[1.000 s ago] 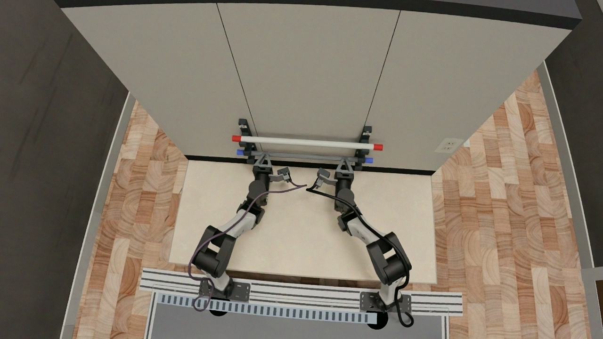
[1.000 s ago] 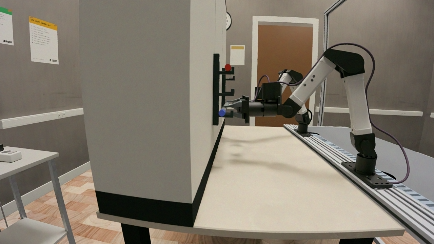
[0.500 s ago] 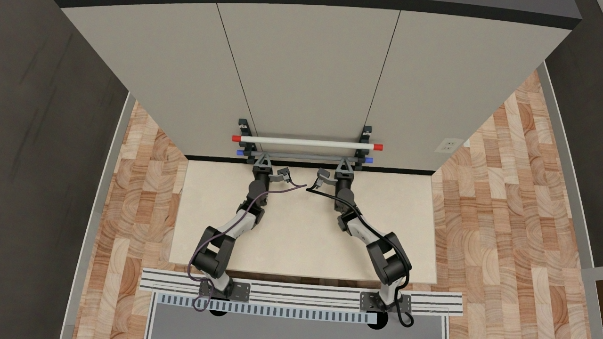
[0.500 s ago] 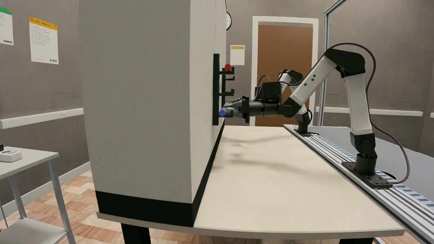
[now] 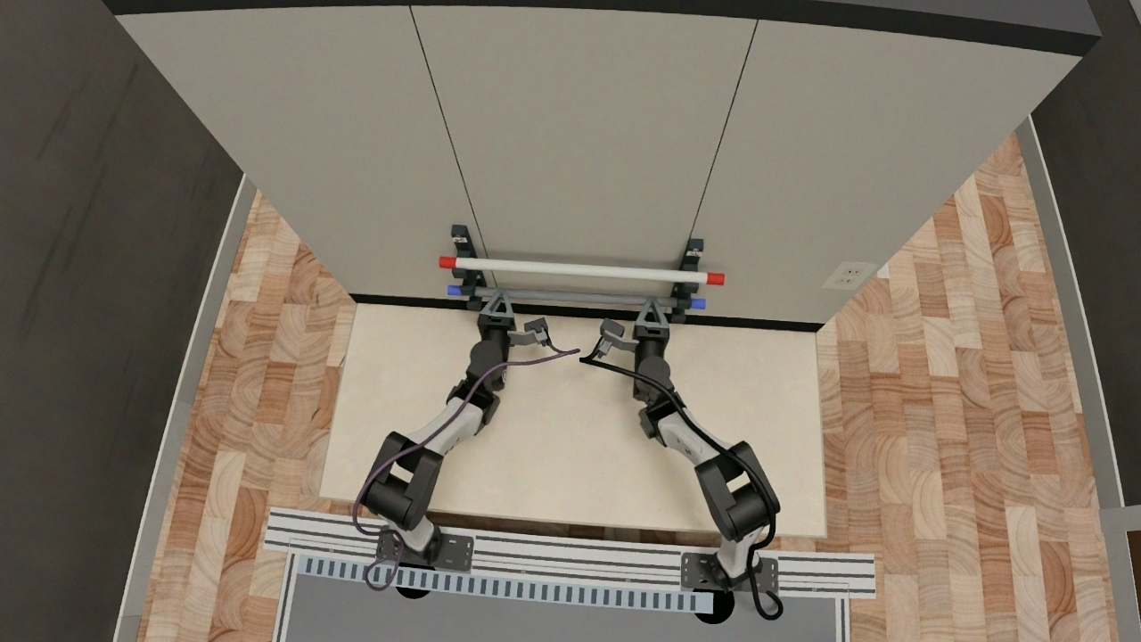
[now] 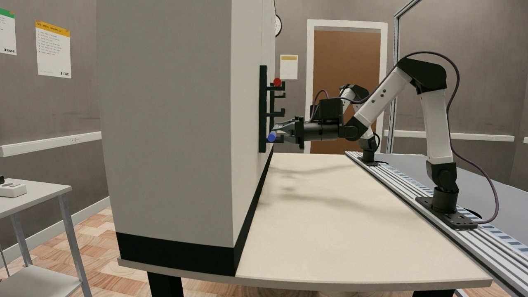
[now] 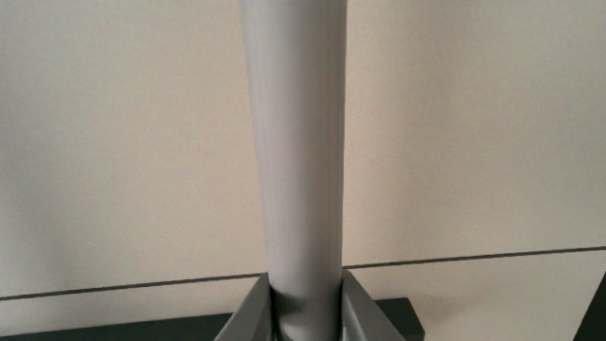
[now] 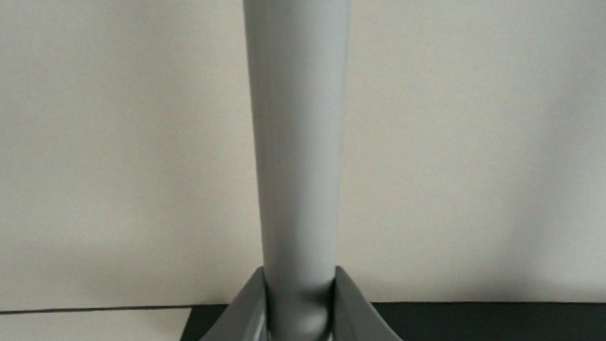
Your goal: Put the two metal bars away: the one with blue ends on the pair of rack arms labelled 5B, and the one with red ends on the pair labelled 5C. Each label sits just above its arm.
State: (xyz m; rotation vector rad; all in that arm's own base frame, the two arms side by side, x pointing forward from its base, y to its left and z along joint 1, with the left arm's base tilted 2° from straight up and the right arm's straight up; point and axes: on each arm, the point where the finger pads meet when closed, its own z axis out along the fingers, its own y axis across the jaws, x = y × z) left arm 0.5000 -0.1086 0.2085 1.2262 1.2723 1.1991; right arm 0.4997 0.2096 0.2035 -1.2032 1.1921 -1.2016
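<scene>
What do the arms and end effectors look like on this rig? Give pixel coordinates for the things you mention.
Both arms have white links with black joints, standing on dark base plates with holes. The left end effector (image 5: pixel 497 297) (image 6: pixel 276 130) (image 7: pixel 306 286) and right end effector (image 5: pixel 652 303) (image 8: pixel 299 280) have grey, tapering fingers on a black body. A purple cable (image 5: pixel 440 429) (image 6: pixel 458 79) runs along the left arm, a black cable (image 5: pixel 704 435) along the right.

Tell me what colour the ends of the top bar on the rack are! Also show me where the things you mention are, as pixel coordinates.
Red (image 5: pixel 715 278) (image 6: pixel 277 81); it shows best in the top view.
</scene>
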